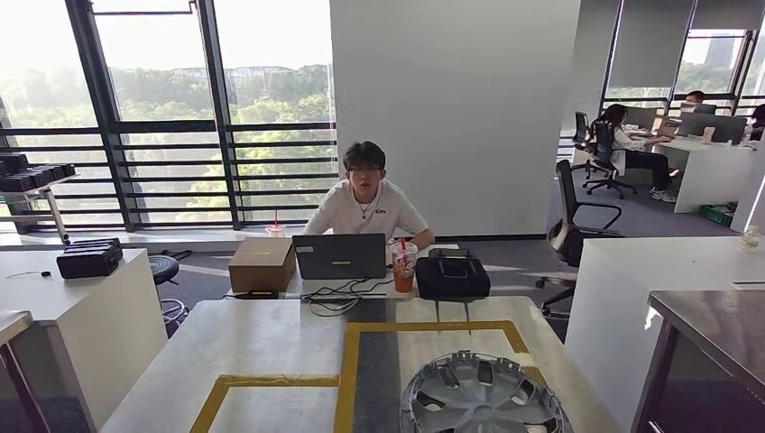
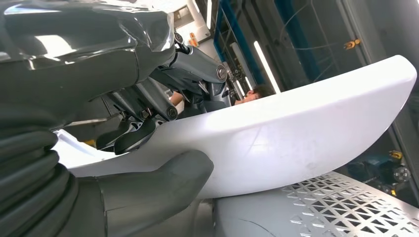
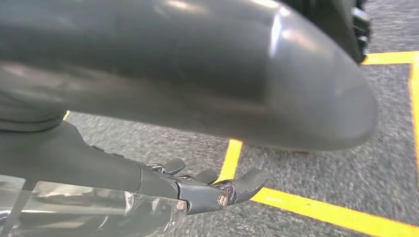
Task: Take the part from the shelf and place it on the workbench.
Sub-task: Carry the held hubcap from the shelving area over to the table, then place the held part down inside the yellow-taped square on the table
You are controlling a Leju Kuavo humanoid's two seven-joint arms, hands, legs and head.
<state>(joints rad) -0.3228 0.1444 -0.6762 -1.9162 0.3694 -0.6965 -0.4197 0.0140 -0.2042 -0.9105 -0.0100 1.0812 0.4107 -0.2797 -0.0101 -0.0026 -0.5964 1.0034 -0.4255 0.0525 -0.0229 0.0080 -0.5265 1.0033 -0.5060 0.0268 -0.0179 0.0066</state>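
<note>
My left hand [image 2: 148, 123] grips a white curved part [image 2: 296, 128], with the dark fingers over its upper edge and the thick thumb [image 2: 158, 182] pressed under it. A grey perforated metal sheet [image 2: 346, 202] lies just beneath the part. The workbench [image 1: 271, 343] stands straight ahead in the head view, marked with yellow tape rectangles. A silver hubcap [image 1: 483, 397] rests on its near right side. My right hand [image 3: 197, 190] hangs over grey floor with yellow tape lines [image 3: 321, 210], its fingers loosely extended and holding nothing.
A person [image 1: 365, 203] sits behind the bench's far end at a laptop [image 1: 339, 256]. Beside it are a cardboard box [image 1: 262, 263], a drink cup [image 1: 403, 266] and a black bag [image 1: 452, 276]. A white counter [image 1: 72, 298] stands left, a dark table [image 1: 713, 334] right.
</note>
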